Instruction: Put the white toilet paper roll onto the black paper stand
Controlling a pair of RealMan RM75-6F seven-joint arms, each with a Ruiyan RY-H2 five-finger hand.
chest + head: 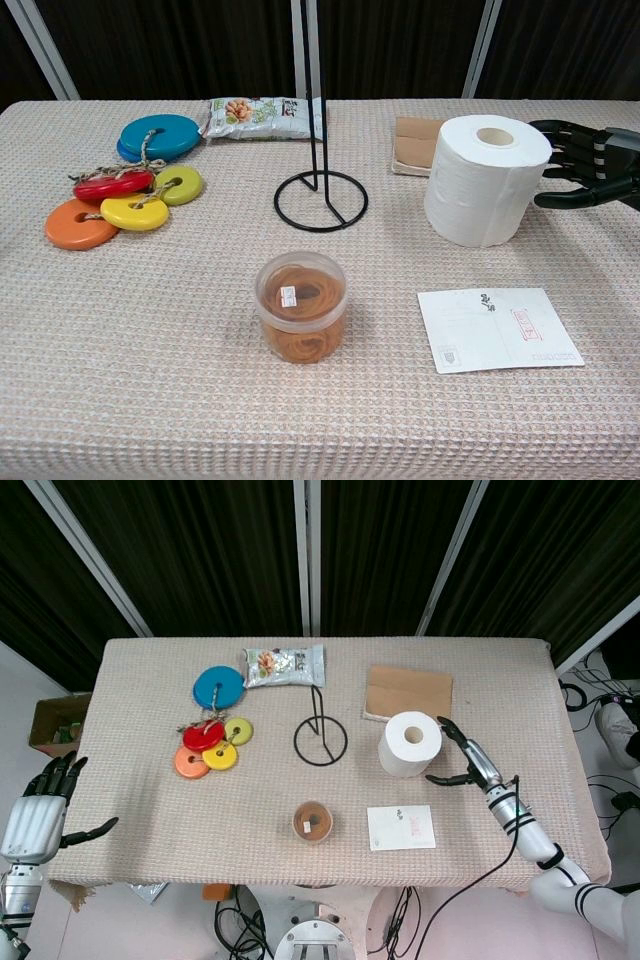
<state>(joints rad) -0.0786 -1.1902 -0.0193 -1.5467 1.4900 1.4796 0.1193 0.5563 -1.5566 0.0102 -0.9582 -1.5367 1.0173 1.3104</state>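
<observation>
We see right hand (468, 760) beside toilet roll (409, 743), fingers (572, 150) spread, empty, readying side grasp. Roll upright on worktop (520, 700), stand (320, 735) near. Left hand (40, 805) open, idle off worktop edge.

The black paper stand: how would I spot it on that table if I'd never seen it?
Look at the middle of the beige table, just below the snack packet. The black paper stand is a thin wire ring lying flat with two upright rods, left of the white toilet paper roll. Nothing else there is bare wire.

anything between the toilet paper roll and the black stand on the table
Nothing: only bare woven tablecloth lies between the toilet paper roll and the black stand. Both the head and chest views show that stretch clear.
</observation>
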